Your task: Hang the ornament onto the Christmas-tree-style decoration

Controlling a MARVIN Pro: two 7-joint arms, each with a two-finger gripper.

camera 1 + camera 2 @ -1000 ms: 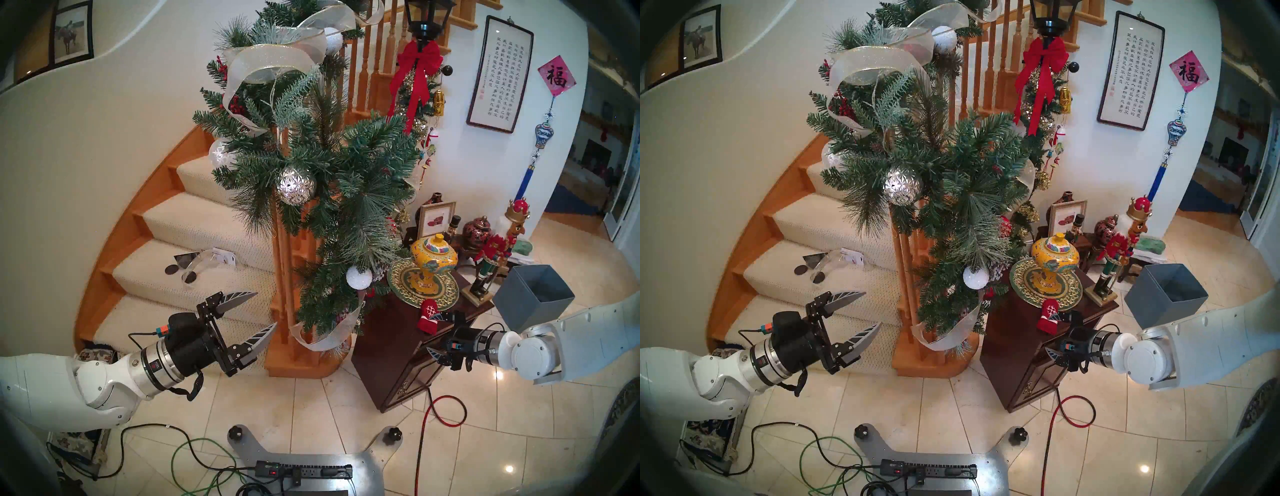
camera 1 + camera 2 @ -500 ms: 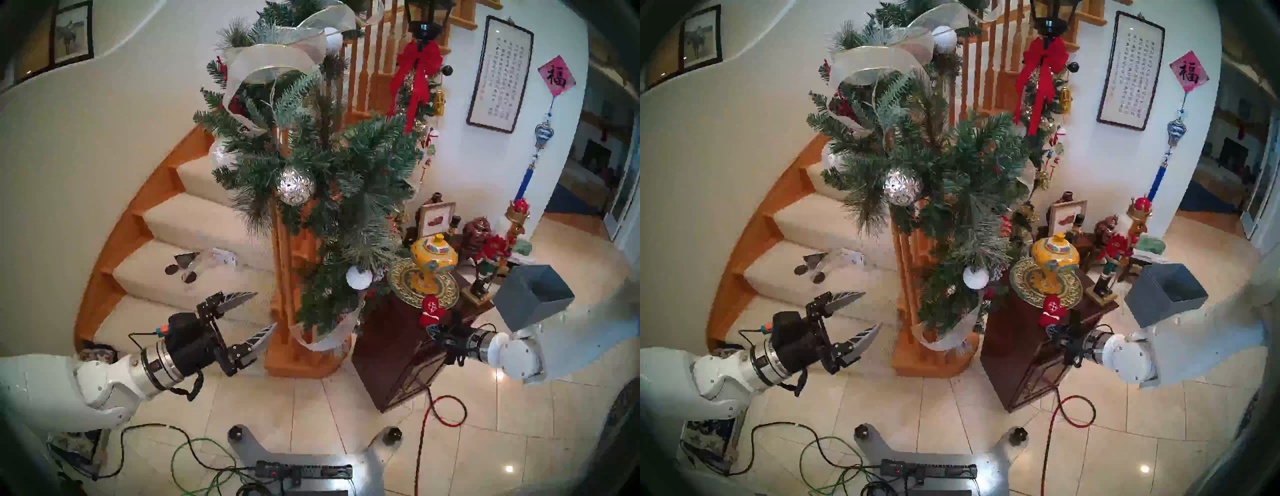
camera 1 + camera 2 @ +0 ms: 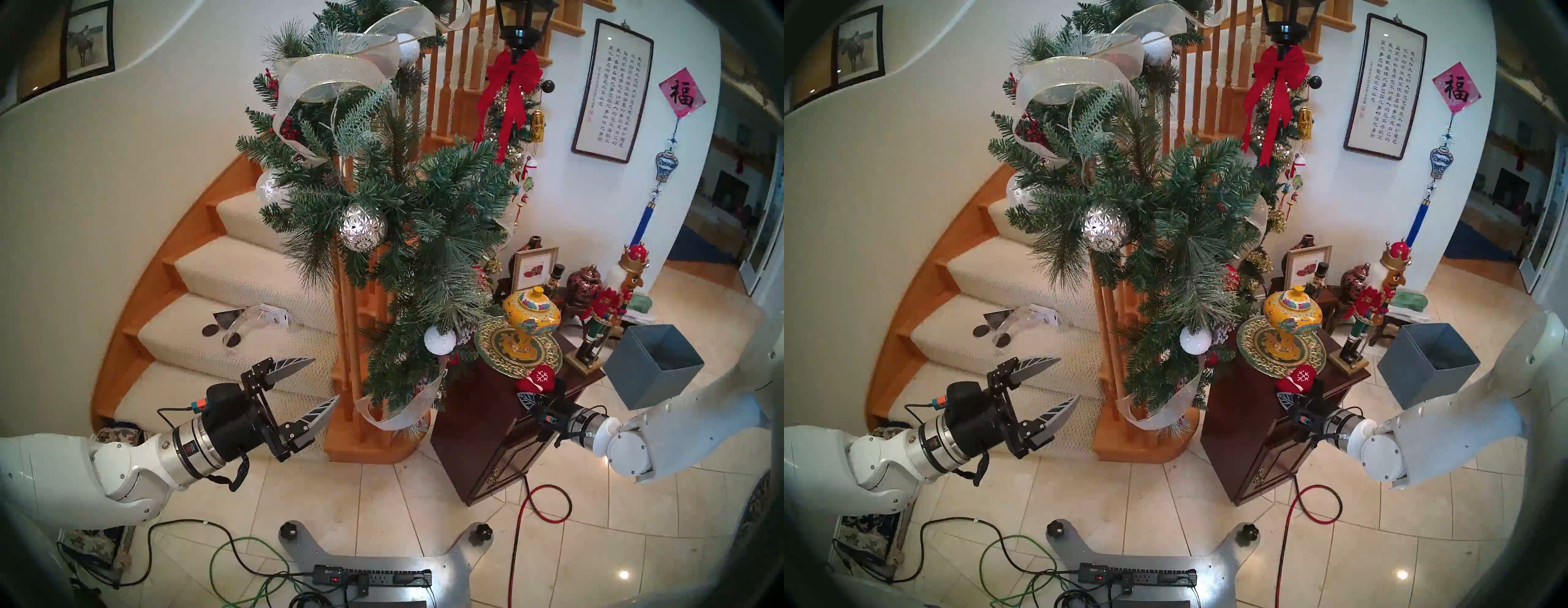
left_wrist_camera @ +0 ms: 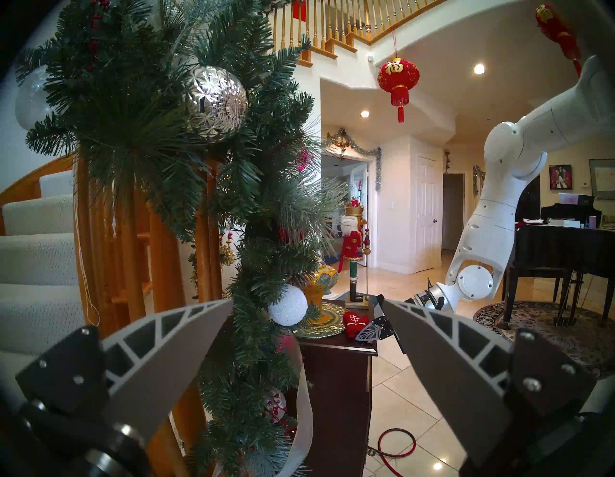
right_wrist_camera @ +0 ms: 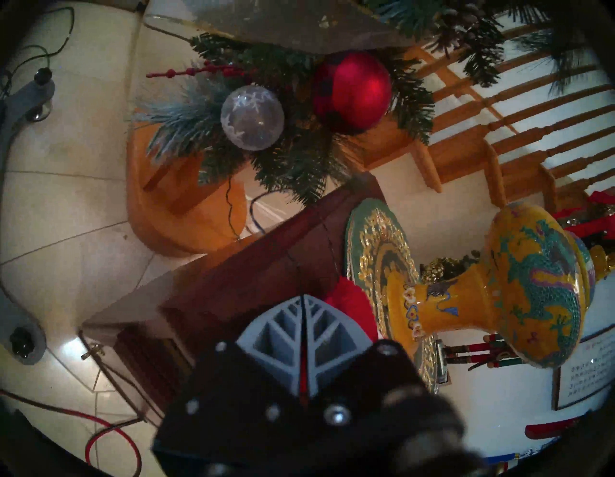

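2 head views look down; all 4 share the garland (image 3: 407,237).

The mitten ornament (image 3: 538,379) lies on the cabinet tabletop (image 3: 479,407), near the plate (image 3: 492,348) bearing the vase (image 3: 531,316), right of the garland (image 3: 407,237).

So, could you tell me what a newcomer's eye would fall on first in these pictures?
Probably the green garland, trailing down the stair post at centre, with a silver ball in its needles. Next, the red mitten on the dark cabinet at right, beside a yellow vase. The right tool is shut at the mitten's near edge, while the left tool hangs open near the stairs.
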